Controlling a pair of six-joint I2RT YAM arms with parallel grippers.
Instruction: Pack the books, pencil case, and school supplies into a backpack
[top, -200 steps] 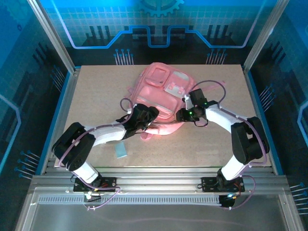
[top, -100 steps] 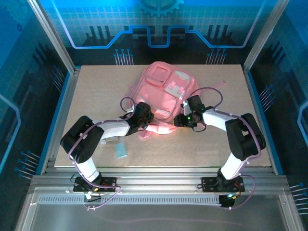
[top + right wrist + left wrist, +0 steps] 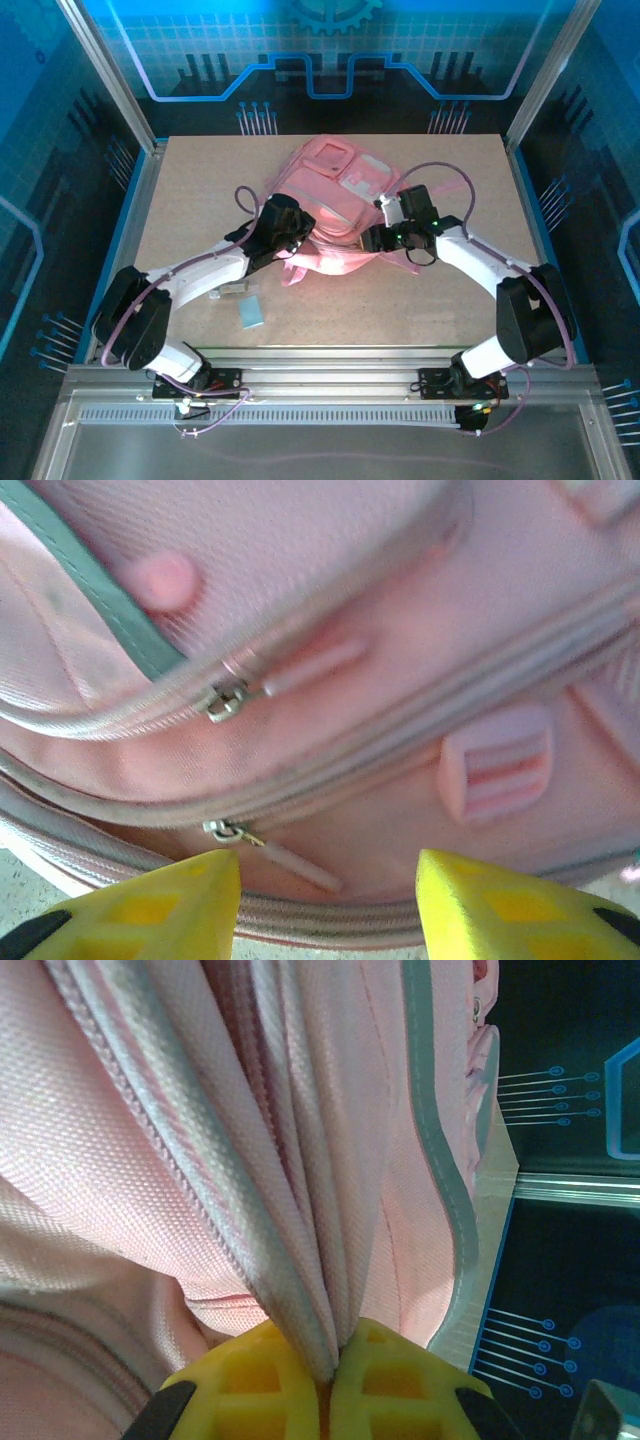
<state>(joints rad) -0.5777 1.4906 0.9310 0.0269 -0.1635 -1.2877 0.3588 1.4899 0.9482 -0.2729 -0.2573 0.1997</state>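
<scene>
From above, the backpack (image 3: pixel 340 185) lay mid-table, towards the far edge, with both grippers at its near edge. The left wrist view added that the left gripper (image 3: pixel 335 1372) was clamped tight on a fold of its pink fabric. The right wrist view had the right gripper (image 3: pixel 328 878) spread before two zip pulls (image 3: pixel 228 700).

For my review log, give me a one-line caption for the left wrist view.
Left gripper shut on a pinched fold of the pink backpack, grey-trimmed seams fanning up from yellow fingers.
</scene>
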